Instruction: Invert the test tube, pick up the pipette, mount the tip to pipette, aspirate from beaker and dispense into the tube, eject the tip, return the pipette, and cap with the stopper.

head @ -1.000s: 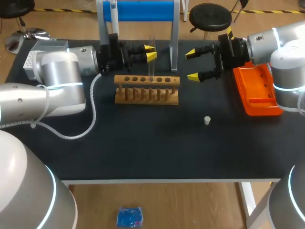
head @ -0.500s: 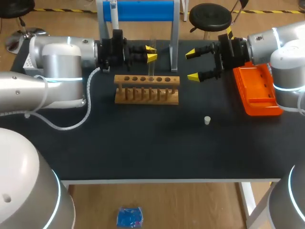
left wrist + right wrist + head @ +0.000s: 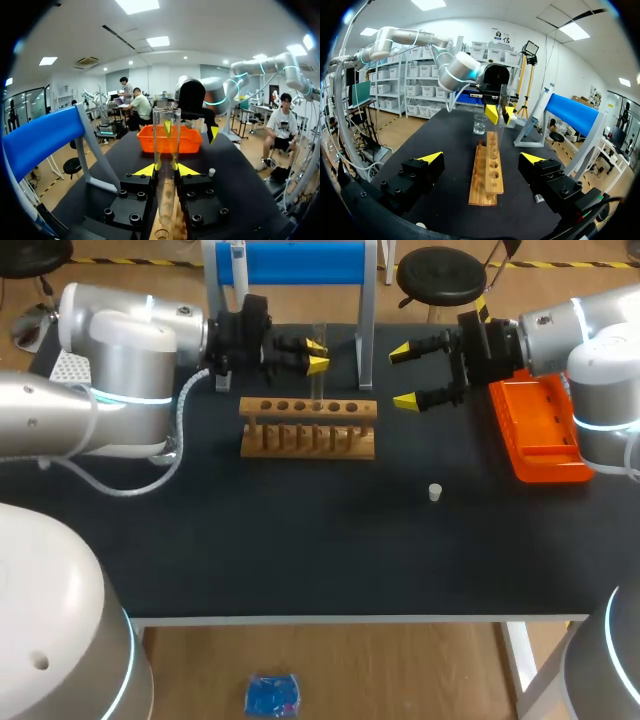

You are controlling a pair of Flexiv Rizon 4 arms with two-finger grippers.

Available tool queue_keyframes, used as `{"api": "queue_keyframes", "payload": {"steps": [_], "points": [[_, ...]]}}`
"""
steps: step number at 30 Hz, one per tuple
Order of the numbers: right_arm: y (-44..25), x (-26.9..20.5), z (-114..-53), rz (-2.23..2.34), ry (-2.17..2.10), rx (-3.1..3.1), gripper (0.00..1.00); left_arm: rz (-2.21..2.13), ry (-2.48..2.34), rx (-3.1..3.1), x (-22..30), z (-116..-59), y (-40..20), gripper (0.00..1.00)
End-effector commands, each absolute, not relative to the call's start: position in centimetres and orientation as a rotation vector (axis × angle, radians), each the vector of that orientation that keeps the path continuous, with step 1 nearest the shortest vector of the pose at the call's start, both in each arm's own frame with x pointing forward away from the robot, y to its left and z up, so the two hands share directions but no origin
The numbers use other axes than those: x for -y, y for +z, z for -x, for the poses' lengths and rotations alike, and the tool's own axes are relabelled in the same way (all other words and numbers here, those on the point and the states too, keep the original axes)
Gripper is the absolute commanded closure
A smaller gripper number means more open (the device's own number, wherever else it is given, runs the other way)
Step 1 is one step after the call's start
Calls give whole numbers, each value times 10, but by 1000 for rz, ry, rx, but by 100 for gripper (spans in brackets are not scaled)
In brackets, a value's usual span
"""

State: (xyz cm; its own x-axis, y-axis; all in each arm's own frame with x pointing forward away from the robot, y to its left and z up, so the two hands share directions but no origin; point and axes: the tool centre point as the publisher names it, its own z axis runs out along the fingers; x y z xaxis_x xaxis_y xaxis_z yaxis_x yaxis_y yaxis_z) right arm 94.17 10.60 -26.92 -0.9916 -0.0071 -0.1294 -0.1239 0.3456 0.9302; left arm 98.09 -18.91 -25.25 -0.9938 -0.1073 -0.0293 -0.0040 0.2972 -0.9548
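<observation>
The test tube (image 3: pixel 166 135), a clear, straight-walled glass cylinder, stands upright, pinched on both sides by the yellow tips of my left gripper (image 3: pixel 166 170). Its lower end is at the wooden rack (image 3: pixel 308 427); I cannot tell whether it sits in a hole. I see straight through it to the orange plastic tray (image 3: pixel 540 435). The rack is pale wood with a row of round holes. My right gripper (image 3: pixel 405 375) hangs off the rack's right end, spread wide, holding nothing. A small glass beaker (image 3: pixel 480 124) sits past the rack; its contents I cannot tell. The white stopper (image 3: pixel 435 493) lies on the matte black table (image 3: pixel 300 540).
</observation>
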Motion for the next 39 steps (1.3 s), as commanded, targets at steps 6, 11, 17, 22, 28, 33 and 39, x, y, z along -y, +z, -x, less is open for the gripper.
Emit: {"api": "queue_keyframes", "payload": {"steps": [6, 11, 17, 22, 28, 33, 39], "points": [[-270, -106, -942, 124, 1736, -2491, 0, 121, -1764, -2507, 190, -981, -254, 100], [-270, -106, -942, 124, 1736, -2491, 0, 124, -1757, -2513, 189, -982, -256, 100], [-270, -106, -942, 124, 1736, -2491, 0, 129, -1740, -2528, 188, -983, -261, 100], [-270, -106, -942, 124, 1736, -2491, 0, 152, -1769, -2512, 189, -983, -265, 100], [-270, -106, -942, 124, 1736, -2491, 0, 158, -1779, -2499, 188, -985, -268, 100], [-270, -106, -942, 124, 1736, -2491, 0, 168, -1786, -2493, 187, -985, -270, 100], [-270, -106, -942, 124, 1736, -2491, 0, 181, -1783, -2498, 185, -984, -273, 100]]}}
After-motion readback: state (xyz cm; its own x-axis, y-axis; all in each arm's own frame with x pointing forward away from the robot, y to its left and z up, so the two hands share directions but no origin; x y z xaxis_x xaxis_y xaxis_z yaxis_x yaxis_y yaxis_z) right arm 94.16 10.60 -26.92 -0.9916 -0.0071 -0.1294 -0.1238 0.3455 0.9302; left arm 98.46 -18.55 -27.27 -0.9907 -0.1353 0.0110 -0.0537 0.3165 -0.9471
